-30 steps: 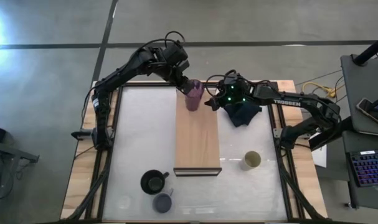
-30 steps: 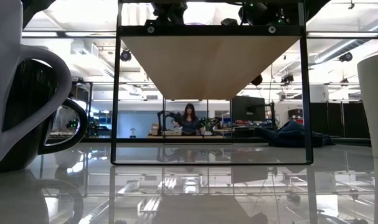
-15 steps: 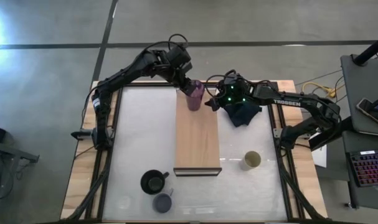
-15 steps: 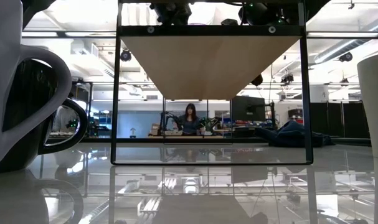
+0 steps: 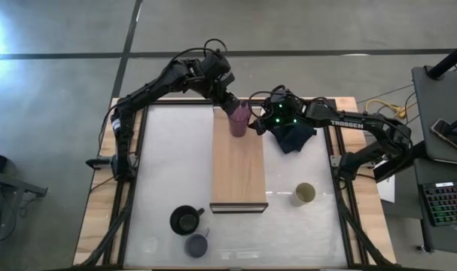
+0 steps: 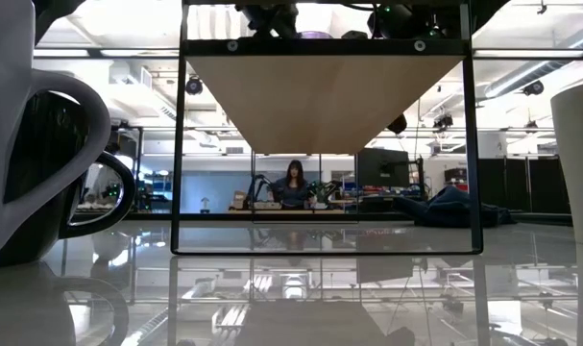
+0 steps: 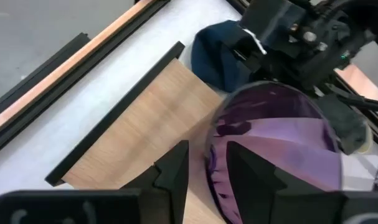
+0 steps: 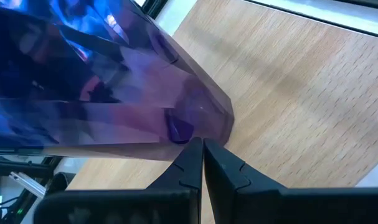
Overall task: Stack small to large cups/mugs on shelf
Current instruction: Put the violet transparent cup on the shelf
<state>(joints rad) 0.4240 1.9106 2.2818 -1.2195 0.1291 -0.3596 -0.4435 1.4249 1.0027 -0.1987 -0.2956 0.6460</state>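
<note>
Left end effector [image 5: 232, 104] has its fingers parted astride the rim of the purple tumbler [image 5: 239, 120] at the shelf's [image 5: 238, 162] far end, one finger inside, tumbler tilted; right end effector [image 5: 256, 125] just beside it, fingers pressed together w/ nothing between; black mug [image 5: 185, 220], lavender-blue mug [image 5: 196, 245] & beige cup [image 5: 304, 193] sit on the tabletop [image 5: 168, 162].

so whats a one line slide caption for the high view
Left gripper at the tall translucent purple tumbler on the light-wood shelf board's far end.
</note>
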